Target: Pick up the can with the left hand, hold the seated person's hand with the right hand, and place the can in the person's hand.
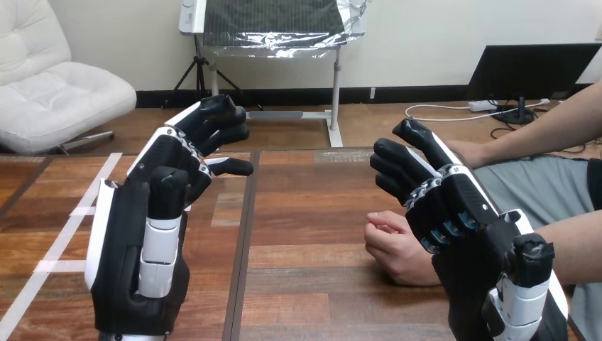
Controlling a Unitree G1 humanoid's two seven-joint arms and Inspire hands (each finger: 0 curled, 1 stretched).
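Observation:
My left hand (pixel 142 241) is raised over the left part of the wooden table (pixel 305 199). Its fingers (pixel 206 124) reach forward, relaxed and slightly bent, with nothing in them. My right hand (pixel 454 206) is raised at the right, open, its fingers (pixel 397 163) loosely bent and holding nothing. The person's hand (pixel 394 245) rests on the table as a loose fist, just left of and below my right palm. My right hand covers its wrist from view, and none of my fingers curl round it.
The person's other forearm (pixel 539 128) comes in from the right edge, and its hand (pixel 470 150) lies on the table's far edge behind my right fingers. White tape lines (pixel 71 213) mark the table at the left. A dark seam (pixel 245 234) runs down the tabletop.

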